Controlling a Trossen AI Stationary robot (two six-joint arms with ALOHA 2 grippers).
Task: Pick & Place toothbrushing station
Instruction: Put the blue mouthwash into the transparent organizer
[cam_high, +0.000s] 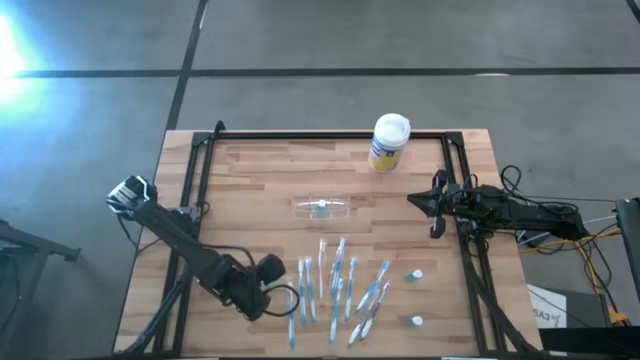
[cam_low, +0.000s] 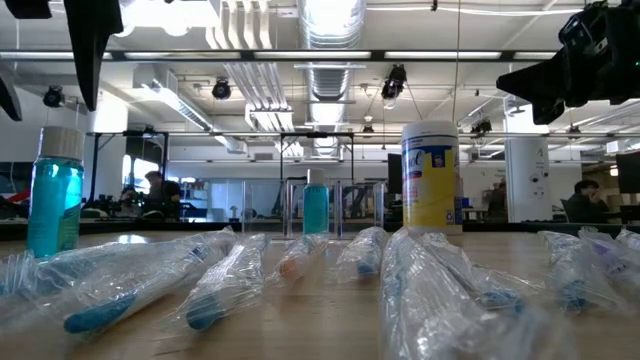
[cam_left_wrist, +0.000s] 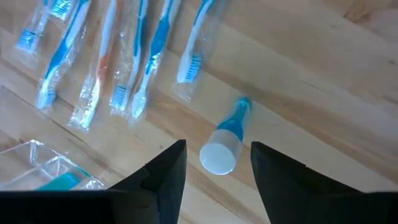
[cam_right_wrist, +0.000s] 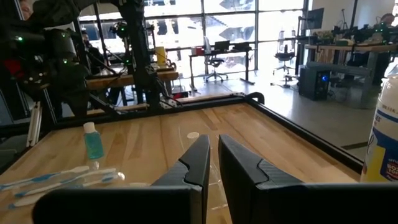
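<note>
Reaching for the station (cam_high: 321, 208) means working toward the table's middle: the clear holder lies flat there, its long axis running left to right across the board, with a small teal item inside. Your right gripper (cam_high: 430, 205) hovers at the table's right edge, level with the holder, fingers pointing straight along its long axis toward its right end; nothing lies between them. Its fingers stand nearly together with only a slim gap, holding nothing, so you would have to spread them first, and probably turn the wrist to pinch across the short width. Your left gripper (cam_left_wrist: 217, 168) sits at the near-left, beside the wrapped toothbrushes (cam_high: 335, 290), fingers spread and empty over a small capped tube (cam_left_wrist: 225, 142); a corner of the clear holder (cam_left_wrist: 37, 165) shows at the edge of its wrist view. By my reading the right arm has the cleaner line. The yellow canister (cam_high: 388, 142) stands well behind, out of the way.
</note>
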